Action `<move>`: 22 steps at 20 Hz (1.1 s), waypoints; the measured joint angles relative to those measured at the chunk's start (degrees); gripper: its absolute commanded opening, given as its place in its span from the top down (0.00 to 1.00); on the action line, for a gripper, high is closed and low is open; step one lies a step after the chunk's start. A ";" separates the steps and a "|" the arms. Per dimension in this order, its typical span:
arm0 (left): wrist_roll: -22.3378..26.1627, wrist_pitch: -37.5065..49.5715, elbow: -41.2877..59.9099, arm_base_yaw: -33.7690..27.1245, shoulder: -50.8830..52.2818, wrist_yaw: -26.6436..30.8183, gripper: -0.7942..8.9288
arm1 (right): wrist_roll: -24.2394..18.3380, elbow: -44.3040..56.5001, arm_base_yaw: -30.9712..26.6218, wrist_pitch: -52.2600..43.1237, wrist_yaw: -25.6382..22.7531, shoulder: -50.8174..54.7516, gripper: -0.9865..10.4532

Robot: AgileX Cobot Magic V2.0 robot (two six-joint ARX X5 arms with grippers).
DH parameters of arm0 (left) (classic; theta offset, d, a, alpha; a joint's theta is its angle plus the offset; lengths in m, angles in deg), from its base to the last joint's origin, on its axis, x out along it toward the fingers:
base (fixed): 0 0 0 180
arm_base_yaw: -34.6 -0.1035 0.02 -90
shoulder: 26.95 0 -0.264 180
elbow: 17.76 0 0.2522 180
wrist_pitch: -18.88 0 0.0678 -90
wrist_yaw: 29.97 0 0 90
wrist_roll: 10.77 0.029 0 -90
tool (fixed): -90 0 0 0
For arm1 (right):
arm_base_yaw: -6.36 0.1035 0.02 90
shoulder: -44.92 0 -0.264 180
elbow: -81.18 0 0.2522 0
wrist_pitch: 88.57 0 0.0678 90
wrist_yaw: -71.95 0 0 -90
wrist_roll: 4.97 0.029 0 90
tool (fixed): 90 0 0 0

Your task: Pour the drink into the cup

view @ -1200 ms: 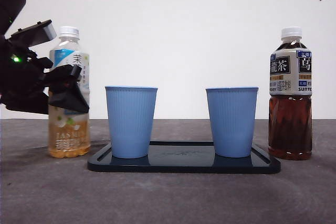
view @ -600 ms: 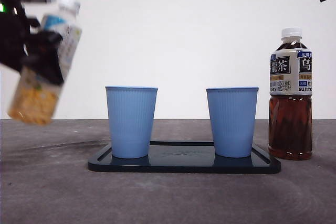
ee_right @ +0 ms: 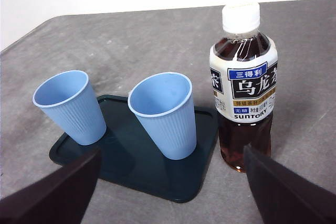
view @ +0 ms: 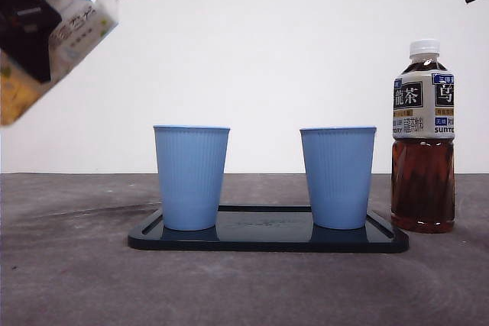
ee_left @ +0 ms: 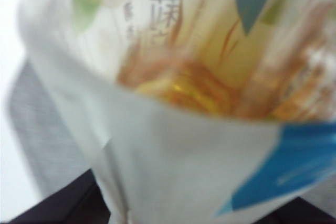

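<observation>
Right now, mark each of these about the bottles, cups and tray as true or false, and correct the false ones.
1. The jasmine tea bottle is lifted off the table and tilted, held by the left gripper. True.
2. Both blue cups stand on the dark tray. True: the left cup and the right cup are upright on it.
3. The oolong tea bottle has its cap off. False: its white cap is on.
4. The right gripper holds the oolong tea bottle. False: its jaws are open and apart from the bottle.
5. Tea is streaming into the left cup. False: no stream shows, and the jasmine tea bottle's cap is on.
</observation>
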 measured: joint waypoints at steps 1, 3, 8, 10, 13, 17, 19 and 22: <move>1.92 -0.15 -0.76 1.07 -0.02 2.34 0.70 | -0.02 0.00 0.00 0.00 0.00 0.00 0.54; 5.49 -1.03 -1.86 3.34 -0.74 7.50 0.70 | -0.57 0.00 0.00 0.00 0.02 0.00 0.54; 12.24 -1.25 -2.01 7.48 -5.44 16.09 0.70 | -1.29 0.00 0.00 0.02 0.09 0.00 0.54; 14.56 -1.11 -2.01 9.05 -7.04 18.86 0.70 | -1.46 0.00 0.00 0.02 0.09 0.00 0.54; 16.24 -0.74 -2.01 10.29 -9.57 20.72 0.70 | -1.51 0.00 0.00 0.04 0.46 0.00 0.54; 16.96 -0.42 -2.01 11.63 -12.02 23.91 0.70 | -1.62 0.00 0.00 0.09 1.42 0.00 0.54; 17.99 -0.42 -2.01 11.89 -12.98 25.70 0.70 | -1.99 0.00 0.00 0.11 1.42 0.00 0.54; 19.56 -0.39 -2.01 12.66 -14.01 27.69 0.70 | -2.40 0.00 0.00 0.13 1.42 0.00 0.54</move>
